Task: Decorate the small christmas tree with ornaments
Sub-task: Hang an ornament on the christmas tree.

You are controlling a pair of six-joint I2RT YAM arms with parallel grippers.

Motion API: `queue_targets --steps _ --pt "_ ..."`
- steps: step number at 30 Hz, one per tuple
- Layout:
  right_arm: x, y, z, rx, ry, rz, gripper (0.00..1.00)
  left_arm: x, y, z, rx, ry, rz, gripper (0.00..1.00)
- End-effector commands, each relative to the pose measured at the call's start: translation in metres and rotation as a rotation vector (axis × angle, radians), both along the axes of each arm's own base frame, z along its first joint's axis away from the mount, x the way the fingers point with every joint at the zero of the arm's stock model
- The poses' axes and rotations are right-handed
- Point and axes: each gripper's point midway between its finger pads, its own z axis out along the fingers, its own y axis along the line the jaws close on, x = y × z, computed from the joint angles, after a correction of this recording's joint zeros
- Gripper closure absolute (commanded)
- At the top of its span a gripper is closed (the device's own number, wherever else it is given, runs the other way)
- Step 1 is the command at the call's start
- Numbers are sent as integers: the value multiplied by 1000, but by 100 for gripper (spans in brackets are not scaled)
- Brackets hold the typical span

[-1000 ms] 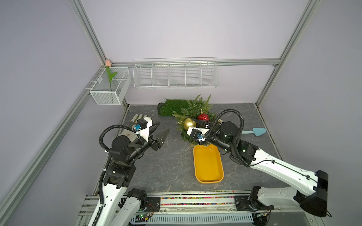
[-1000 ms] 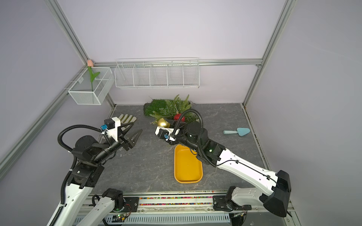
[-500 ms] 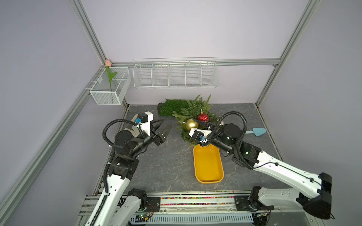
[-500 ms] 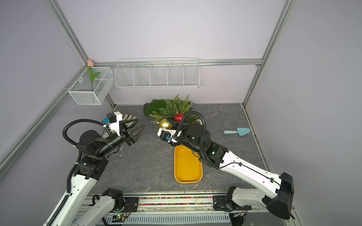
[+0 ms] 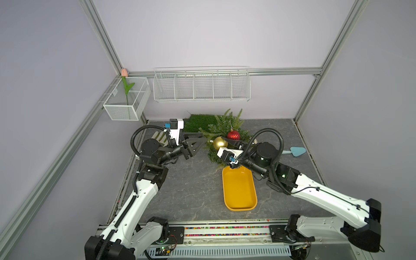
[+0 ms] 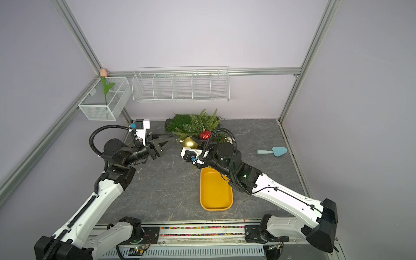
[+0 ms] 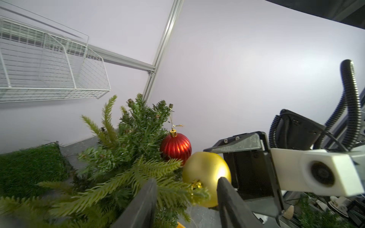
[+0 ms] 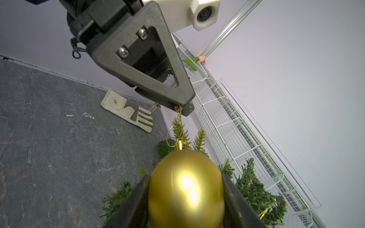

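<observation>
the small christmas tree (image 5: 226,126) stands at the back of the grey table, its foot beside the green turf mat (image 5: 198,122). a ribbed red bauble (image 5: 233,135) hangs by its string from one of the upper branches. just beside it, on the side nearer the arms, the right gripper (image 8: 185,177) has a matte gold bauble (image 5: 219,143) squeezed between its two dark fingers (image 8: 136,201), off the table and against the tree's front branches, cap pointing away from the wrist.

the left gripper (image 7: 188,180) reaches in from the other side. its fingers (image 7: 146,201) stand apart, and a pale green branch tip and the gold bauble's cap sit in the gap between them. the bauble's thread loop (image 8: 179,113) runs up to the tip of one left finger; i can't tell whether it is caught there.

a yellow tray (image 5: 238,191) lies on the table in front of the tree, under the right arm. a gardening glove (image 8: 128,113) lies by the left wall and a pale blue trowel (image 5: 297,151) by the right one.
</observation>
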Motion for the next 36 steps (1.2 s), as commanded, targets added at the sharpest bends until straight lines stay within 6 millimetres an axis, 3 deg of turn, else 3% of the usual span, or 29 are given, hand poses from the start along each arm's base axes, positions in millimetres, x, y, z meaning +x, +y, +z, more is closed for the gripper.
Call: queue_targets --steps 1,9,14,23,36 --pt "-3 0 5 12 -22 7 48 -13 -2 18 -16 -46 -56 54" --pt "-3 -1 7 16 -24 7 48 -6 -5 10 -5 -19 -56 61" --pt "-4 -1 8 17 -23 8 48 -3 -7 5 2 -7 -55 70" --pt "-4 -2 8 15 -23 6 49 -6 -7 10 -16 -17 -71 100" --pt "-12 1 8 14 -11 43 49 30 -3 -7 31 43 75 100"
